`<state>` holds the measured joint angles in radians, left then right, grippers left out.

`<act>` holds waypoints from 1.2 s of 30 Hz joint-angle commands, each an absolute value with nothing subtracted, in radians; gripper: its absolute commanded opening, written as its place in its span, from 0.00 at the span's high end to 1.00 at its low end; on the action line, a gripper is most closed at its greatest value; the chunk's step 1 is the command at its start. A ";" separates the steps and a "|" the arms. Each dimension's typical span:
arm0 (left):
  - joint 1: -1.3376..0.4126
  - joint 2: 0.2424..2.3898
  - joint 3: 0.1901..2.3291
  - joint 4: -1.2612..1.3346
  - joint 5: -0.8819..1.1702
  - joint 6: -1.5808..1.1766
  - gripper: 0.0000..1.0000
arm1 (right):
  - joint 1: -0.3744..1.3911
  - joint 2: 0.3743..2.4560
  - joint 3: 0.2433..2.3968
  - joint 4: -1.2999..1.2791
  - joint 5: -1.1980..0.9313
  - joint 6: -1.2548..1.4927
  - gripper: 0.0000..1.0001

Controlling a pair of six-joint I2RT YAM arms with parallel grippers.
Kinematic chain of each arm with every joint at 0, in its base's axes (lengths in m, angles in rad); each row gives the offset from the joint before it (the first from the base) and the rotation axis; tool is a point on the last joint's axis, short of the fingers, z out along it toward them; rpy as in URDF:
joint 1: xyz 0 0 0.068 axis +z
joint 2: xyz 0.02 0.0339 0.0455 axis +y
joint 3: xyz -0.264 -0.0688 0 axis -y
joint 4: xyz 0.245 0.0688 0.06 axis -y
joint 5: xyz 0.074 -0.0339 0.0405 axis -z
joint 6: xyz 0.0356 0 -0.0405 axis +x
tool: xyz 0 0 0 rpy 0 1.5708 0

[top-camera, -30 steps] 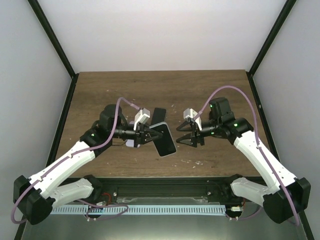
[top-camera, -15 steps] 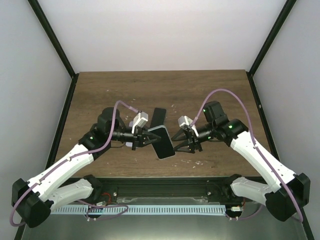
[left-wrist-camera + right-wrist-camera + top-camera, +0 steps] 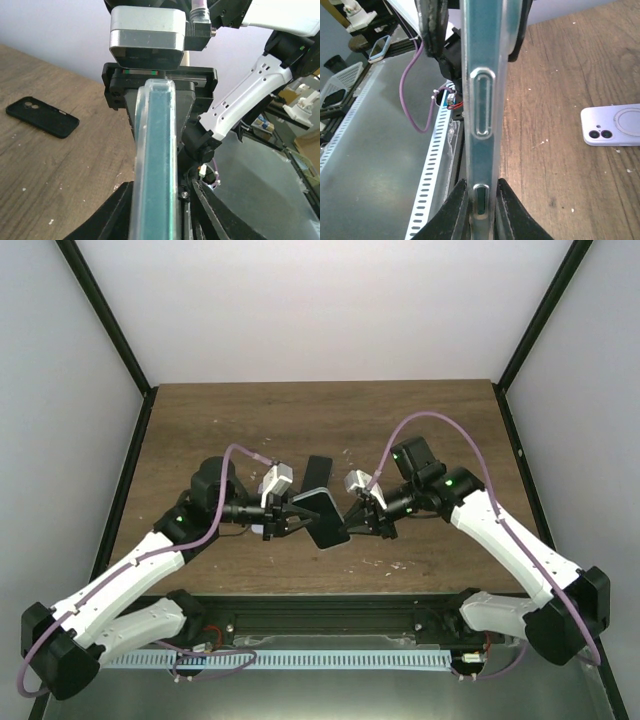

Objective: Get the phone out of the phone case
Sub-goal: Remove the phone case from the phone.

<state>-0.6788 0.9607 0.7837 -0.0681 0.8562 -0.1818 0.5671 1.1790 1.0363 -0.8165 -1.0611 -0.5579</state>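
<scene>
The phone in its clear phone case (image 3: 325,518) hangs edge-up above the table between both grippers. My right gripper (image 3: 356,519) is shut on its right end; in the right wrist view both fingers press the clear case (image 3: 483,115) at the gripper (image 3: 482,187). My left gripper (image 3: 294,517) stands around the left end with its jaws slightly parted. In the left wrist view the cased phone (image 3: 155,160) leans near the left finger of that gripper (image 3: 160,200), and a gap shows beside the right finger (image 3: 215,210).
An empty black case (image 3: 317,472) lies flat on the wooden table (image 3: 420,420) just behind the grippers and shows again as a black case (image 3: 42,116). A lavender phone case (image 3: 612,131) lies on the wood. A perforated metal rail (image 3: 425,175) runs along the near edge.
My right gripper moved left and shut on the cased phone's right end. The left gripper's jaws loosened from their tight grip. The left gripper stayed nearly in place.
</scene>
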 commanded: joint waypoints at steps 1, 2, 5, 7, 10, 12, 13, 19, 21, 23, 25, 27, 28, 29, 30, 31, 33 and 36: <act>-0.678 0.942 0.813 -0.091 0.859 -0.137 0.67 | 0.575 1.178 1.119 -0.862 -1.041 -0.603 0.95; -0.677 0.939 0.813 -0.098 0.858 -0.132 0.67 | 0.575 1.181 1.125 -0.867 -1.040 -0.603 0.96; -0.677 0.939 0.812 -0.109 0.866 -0.119 0.68 | 0.575 1.181 1.137 -0.869 -1.043 -0.593 0.96; -0.678 0.946 0.815 -0.112 0.879 -0.115 0.68 | 0.575 1.181 1.134 -0.862 -1.042 -0.580 0.96; -0.678 0.952 0.813 -0.105 0.893 -0.116 0.71 | 0.575 1.194 1.136 -0.859 -1.042 -0.565 0.96; -0.677 0.954 0.812 -0.103 0.893 -0.116 0.73 | 0.575 1.207 1.144 -0.867 -1.056 -0.557 0.96; -0.678 0.956 0.811 -0.103 0.895 -0.116 0.75 | 0.575 1.215 1.150 -0.871 -1.066 -0.552 0.96; -0.677 0.954 0.819 -0.115 0.883 -0.109 0.94 | 0.576 1.233 1.158 -0.869 -1.091 -0.539 0.96; -0.678 0.949 0.819 -0.121 0.863 -0.108 0.99 | 0.575 1.231 1.158 -0.869 -1.088 -0.537 0.96; -0.677 0.946 0.820 -0.129 0.845 -0.109 1.00 | 0.575 1.225 1.158 -0.871 -1.089 -0.541 0.92; -0.678 0.948 0.826 -0.140 0.838 -0.108 1.00 | 0.576 1.214 1.155 -0.893 -1.091 -0.594 0.76; -0.676 0.949 0.830 -0.145 0.860 -0.109 1.00 | 0.575 1.196 1.142 -0.925 -1.086 -0.673 0.68; -0.675 0.949 0.829 -0.140 0.878 -0.111 1.00 | 0.576 1.185 1.130 -0.935 -1.075 -0.708 0.64; -0.675 0.949 0.828 -0.132 0.898 -0.114 1.00 | 0.575 1.174 1.116 -0.939 -1.060 -0.733 0.62; -0.675 0.951 0.828 -0.125 0.914 -0.117 1.00 | 0.576 1.164 1.105 -0.945 -1.044 -0.758 0.60; -0.673 0.951 0.828 -0.124 0.926 -0.120 1.00 | 0.575 1.157 1.095 -0.951 -1.028 -0.784 0.58; -0.670 0.950 0.829 -0.122 0.943 -0.122 1.00 | 0.575 1.152 1.088 -0.979 -1.008 -0.835 0.56; -0.668 0.950 0.827 -0.113 0.966 -0.128 1.00 | 0.577 1.154 1.085 -1.008 -0.966 -0.885 0.55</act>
